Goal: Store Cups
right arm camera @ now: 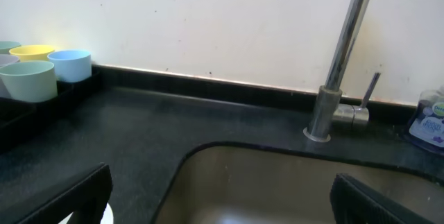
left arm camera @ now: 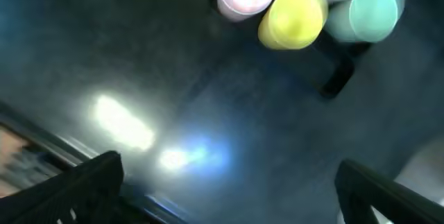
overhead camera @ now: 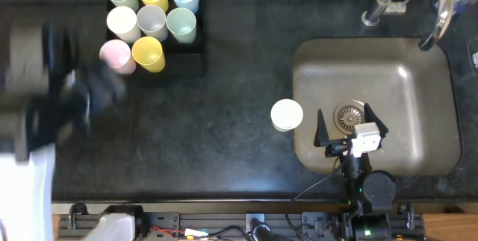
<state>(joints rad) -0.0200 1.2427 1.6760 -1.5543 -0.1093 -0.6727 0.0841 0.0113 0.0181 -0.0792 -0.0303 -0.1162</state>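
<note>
The white cup (overhead camera: pixel 287 114) stands upright on the counter at the sink (overhead camera: pixel 299 54) rim, just left of the open right gripper (overhead camera: pixel 346 119), well apart from the left gripper (left arm camera: pixel 229 175), seemingly also open, near the rack (overhead camera: pixel 190 60).

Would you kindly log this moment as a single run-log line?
left hand: open, empty, near cup tray | right hand: open, empty, over sink | white cup: on counter beside sink, unstored
</note>
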